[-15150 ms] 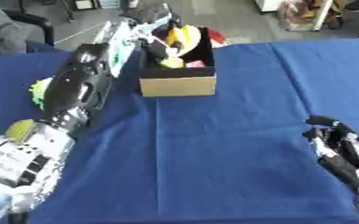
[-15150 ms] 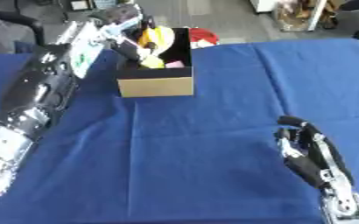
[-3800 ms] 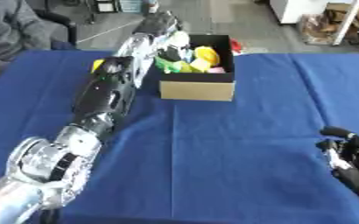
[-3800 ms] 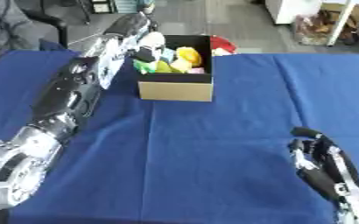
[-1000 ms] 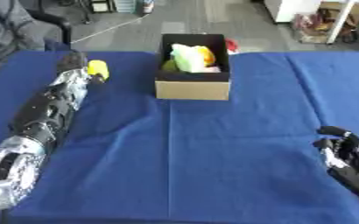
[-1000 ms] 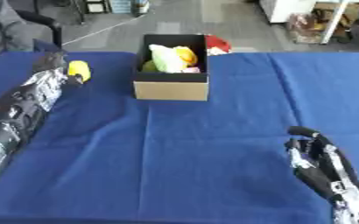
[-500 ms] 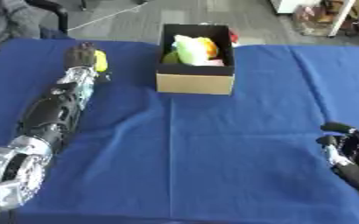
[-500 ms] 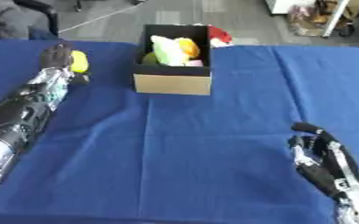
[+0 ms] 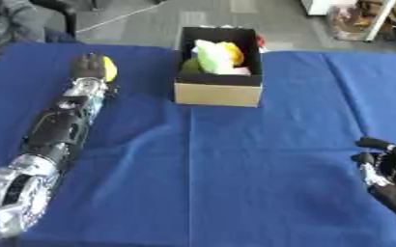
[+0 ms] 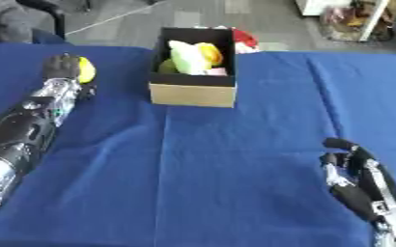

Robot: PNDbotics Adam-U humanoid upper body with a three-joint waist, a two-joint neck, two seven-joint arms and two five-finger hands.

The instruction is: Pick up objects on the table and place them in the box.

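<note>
A blue cloth-covered table is filling most of the scene. At the left, the robot's long black and silver left arm is stretching away from the viewer up the left side of the table, and its left hand is lying at the far left part of the cloth, right against a small yellow object. The dark fingers are sitting over the near side of the yellow object, but whether they are curled round it or only touching it cannot be told. Moving right, a cardboard box with a dark inside is standing upright near the far edge of the table, well apart from the yellow object. Inside the box, a pale green item and a yellow item are piled together, with a bit of pink showing beneath them. Something red is showing just behind the box's far right corner. At the lower right, the right hand is hovering above the cloth near the table's edge, fingers relaxed and spread, holding nothing.
</note>
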